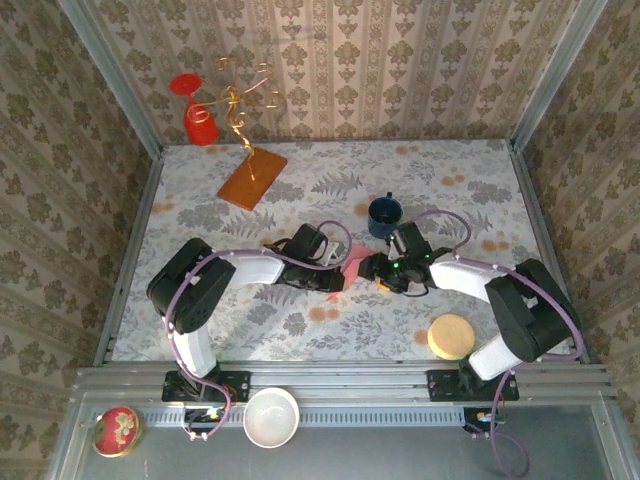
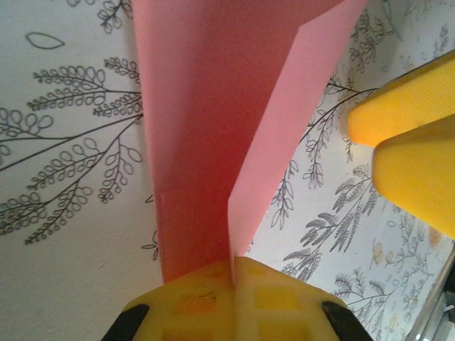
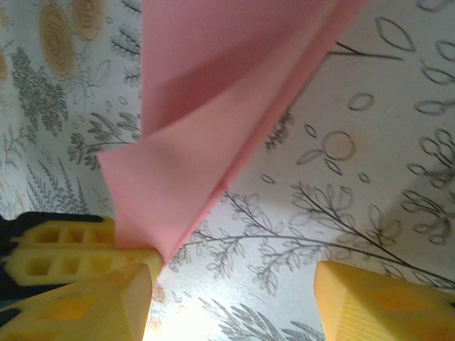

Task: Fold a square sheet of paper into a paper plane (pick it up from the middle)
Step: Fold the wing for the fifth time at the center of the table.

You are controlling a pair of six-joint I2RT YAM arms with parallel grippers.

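My left gripper (image 2: 233, 273) is clamped on the folded pink sheet of paper (image 2: 206, 128), which fans out ahead of its fingertips with one flap standing up. My right gripper (image 3: 233, 284) is open just beside that pinch, the crease near its left finger. I judge it should close squarely on the fold, not on the loose flap. Below both hands lies a floral tablecloth (image 1: 300, 190), and damask-papered walls (image 1: 400, 70) enclose the table.

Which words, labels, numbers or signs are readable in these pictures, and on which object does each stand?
None can be read. The pink sheet of paper is blank; the table cover and wallpaper carry only plant and ornament patterns. The round red object near the left arm's base bears a design too small to tell any letters.
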